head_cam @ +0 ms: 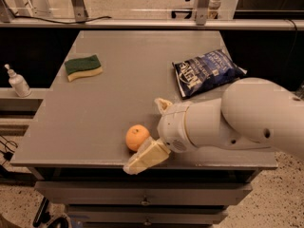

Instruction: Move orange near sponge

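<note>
The orange [137, 137] lies on the grey table [118, 99] near its front edge. The sponge [83, 67], dark green over pale yellow, lies at the far left of the table, well apart from the orange. My gripper [152, 131] reaches in from the right, low over the table, and is open. Its near finger [145, 158] lies just below and right of the orange, over the table's front edge. Its far finger [162, 104] points away behind it. The orange sits at the left of the gap between them, not gripped.
A blue chip bag [206, 71] lies at the right of the table. A small white pump bottle [18, 81] stands on a ledge left of the table. A rail with posts [142, 23] runs behind the table. My white arm [247, 118] covers the front right corner.
</note>
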`<state>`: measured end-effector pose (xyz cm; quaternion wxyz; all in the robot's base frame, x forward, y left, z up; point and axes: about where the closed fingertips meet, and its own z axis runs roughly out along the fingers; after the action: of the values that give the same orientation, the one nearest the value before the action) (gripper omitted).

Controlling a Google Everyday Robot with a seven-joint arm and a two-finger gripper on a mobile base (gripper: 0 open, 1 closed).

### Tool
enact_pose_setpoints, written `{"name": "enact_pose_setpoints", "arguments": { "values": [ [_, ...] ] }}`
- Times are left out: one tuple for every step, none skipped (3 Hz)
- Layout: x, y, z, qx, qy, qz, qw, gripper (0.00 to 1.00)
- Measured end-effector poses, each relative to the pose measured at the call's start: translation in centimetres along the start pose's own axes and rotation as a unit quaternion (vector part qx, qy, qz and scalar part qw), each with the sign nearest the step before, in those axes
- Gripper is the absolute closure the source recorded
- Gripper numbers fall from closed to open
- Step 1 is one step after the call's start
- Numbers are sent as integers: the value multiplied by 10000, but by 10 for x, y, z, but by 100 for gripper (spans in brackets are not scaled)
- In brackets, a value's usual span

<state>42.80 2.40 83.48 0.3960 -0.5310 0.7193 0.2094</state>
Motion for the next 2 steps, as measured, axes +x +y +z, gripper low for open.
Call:
{"name": "enact_pose_setpoints", "arguments": {
  "values": [
    [5, 5, 3, -52, -7, 142, 9999, 19],
    [6, 7, 8, -64, -16, 208, 9998, 41]
  ]
}}
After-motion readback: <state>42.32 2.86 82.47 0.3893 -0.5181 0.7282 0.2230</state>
